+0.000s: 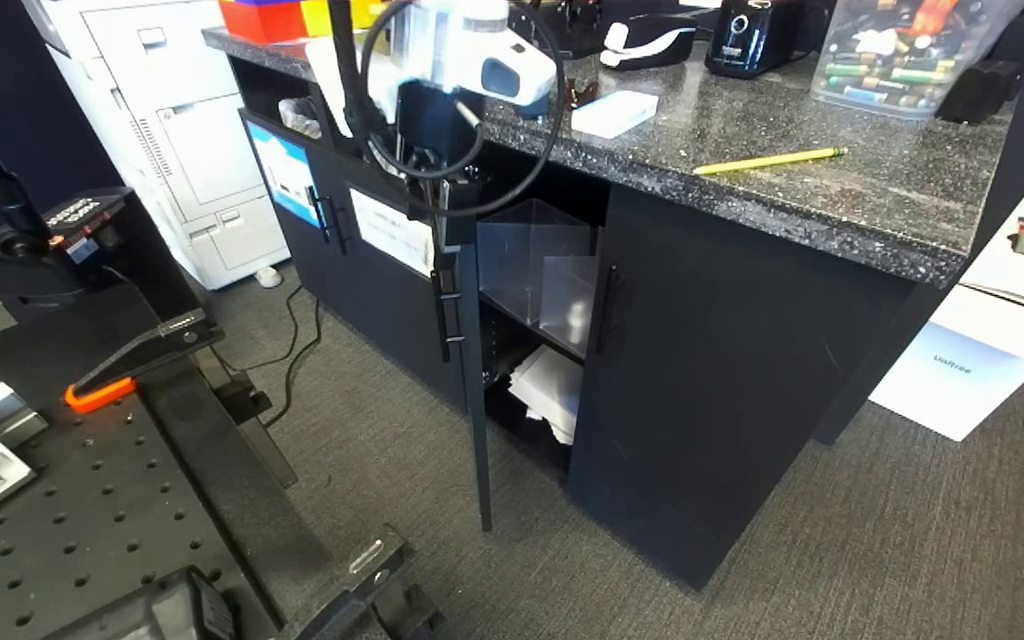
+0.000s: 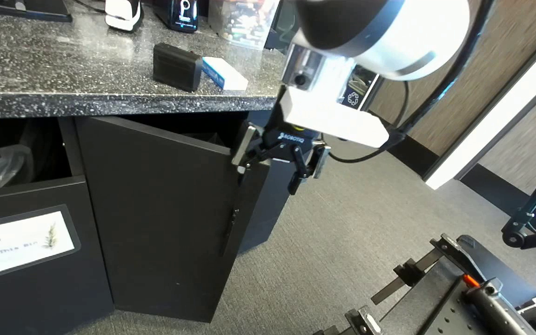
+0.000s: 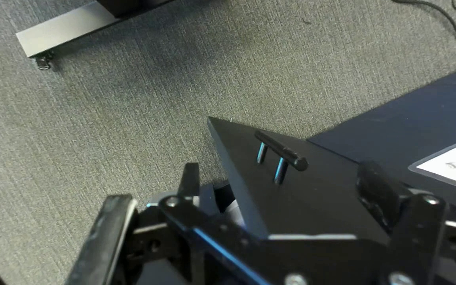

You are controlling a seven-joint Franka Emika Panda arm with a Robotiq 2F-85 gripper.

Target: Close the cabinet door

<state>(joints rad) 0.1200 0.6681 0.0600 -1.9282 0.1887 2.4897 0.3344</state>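
Note:
The cabinet door (image 1: 474, 391) stands ajar, swung out from the cabinet; an exterior view shows it almost edge-on. Its dark outer face shows in an exterior view (image 2: 156, 223) and in the wrist view (image 3: 323, 202). Its bar handle (image 3: 281, 150) is near the free edge, below the gripper. My gripper (image 2: 270, 177) is open at the door's upper free corner. In the wrist view the gripper (image 3: 283, 184) has one finger past the free edge and one over the outer face. I cannot tell whether either finger touches the door. The gripper (image 1: 454, 218) is partly hidden by cables.
The speckled countertop (image 1: 743, 204) overhangs the cabinet, with a pencil (image 1: 770, 161) on it. A matching dark panel (image 1: 708, 373) with its own handle is beside the opening. Clear bins (image 1: 534, 258) and papers (image 1: 552, 387) are inside. A black workbench (image 1: 94, 498) with clamps stands opposite.

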